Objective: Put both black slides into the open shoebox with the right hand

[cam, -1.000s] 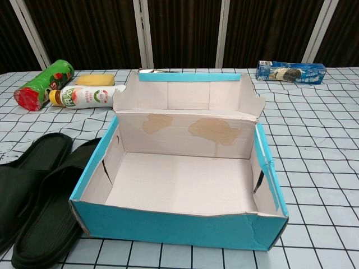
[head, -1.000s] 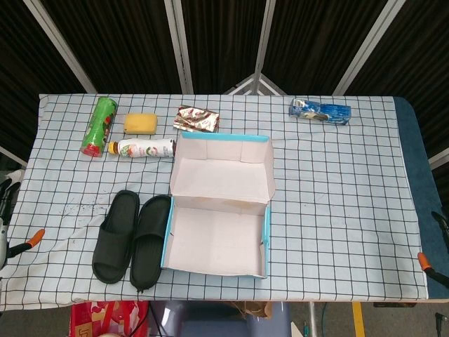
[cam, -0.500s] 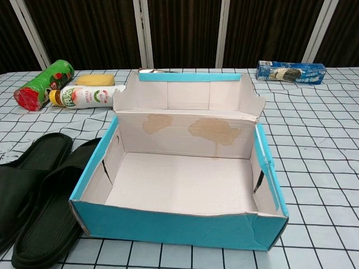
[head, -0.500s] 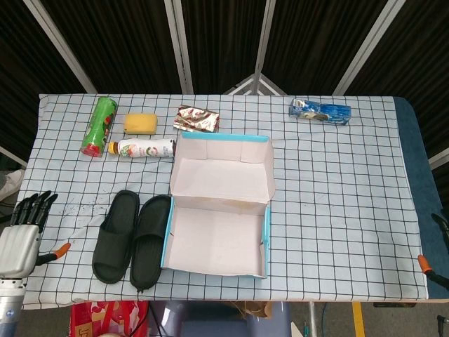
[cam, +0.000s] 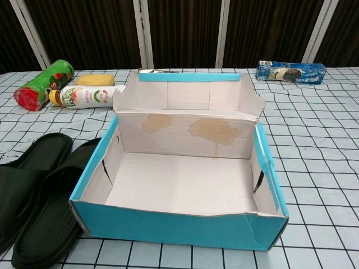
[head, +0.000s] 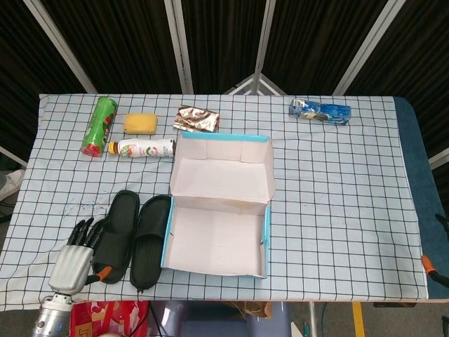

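Slides of black rubber, the left black slide and the right black slide, lie side by side on our checked tablecloth, touching the open blue cardboard shoebox; our left hand hangs beside them, fingers spread, holding nothing; our right hand we see only in part, at the table's right edge.

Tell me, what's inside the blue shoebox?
Nothing is inside the shoebox. Its pale cardboard floor shows bare in both views, with brown stains on the back wall. Both black slides lie outside, on the table beside it. The near front wall hides only a thin strip of floor.
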### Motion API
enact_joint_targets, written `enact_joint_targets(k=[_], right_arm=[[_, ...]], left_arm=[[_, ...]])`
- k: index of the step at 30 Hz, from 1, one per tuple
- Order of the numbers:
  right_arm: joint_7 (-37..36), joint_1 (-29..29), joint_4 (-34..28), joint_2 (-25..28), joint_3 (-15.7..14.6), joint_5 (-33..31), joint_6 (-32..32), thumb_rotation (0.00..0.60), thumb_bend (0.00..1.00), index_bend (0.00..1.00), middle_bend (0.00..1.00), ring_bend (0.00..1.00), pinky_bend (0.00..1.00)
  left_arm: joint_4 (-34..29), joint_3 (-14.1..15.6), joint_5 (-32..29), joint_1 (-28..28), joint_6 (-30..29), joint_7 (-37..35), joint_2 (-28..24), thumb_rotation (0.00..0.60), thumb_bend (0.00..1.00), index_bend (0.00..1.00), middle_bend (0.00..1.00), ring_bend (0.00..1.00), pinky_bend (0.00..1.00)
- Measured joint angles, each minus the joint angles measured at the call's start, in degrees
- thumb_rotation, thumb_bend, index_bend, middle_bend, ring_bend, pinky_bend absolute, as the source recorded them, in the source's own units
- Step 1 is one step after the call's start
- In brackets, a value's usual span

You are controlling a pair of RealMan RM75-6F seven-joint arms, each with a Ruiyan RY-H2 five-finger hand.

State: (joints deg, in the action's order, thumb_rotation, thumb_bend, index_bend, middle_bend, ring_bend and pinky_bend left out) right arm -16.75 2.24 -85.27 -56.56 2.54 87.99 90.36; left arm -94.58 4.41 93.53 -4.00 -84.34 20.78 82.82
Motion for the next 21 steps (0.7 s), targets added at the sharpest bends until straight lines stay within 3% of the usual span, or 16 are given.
enact_joint_targets(k=[6,13,21], right_arm=[[-0.6,0.2,0.1,0.3,0.0,-0.1,0.3,0.600,0.35,0.11,0.07,0.05,0.00],[-0.4,0.2,0.0,0.3,-0.1,0.0,0.2,0.600,0.35,0.10,0.07,0.05,0.00],[0.3,0.0,-0.5,0.4,-0.3,0.2,-0.4,0.600,0.35,0.10,0.07,0.05,0.00]], left_arm=[[4.0,1.4,2.1,0.7,-0.5,0.9,2.8,0.600,0.13,0.07,0.08,0.00,0.00],[7.0,2.3,3.1,0.9,-0.5,0.7,2.2,0.600,0.13,0.05,0.05,0.00,0.00],[10.8,1.7,1.8,0.5,1.0,-0.5,2.7,0.600,0.13,0.03,0.01,0.00,0.00]])
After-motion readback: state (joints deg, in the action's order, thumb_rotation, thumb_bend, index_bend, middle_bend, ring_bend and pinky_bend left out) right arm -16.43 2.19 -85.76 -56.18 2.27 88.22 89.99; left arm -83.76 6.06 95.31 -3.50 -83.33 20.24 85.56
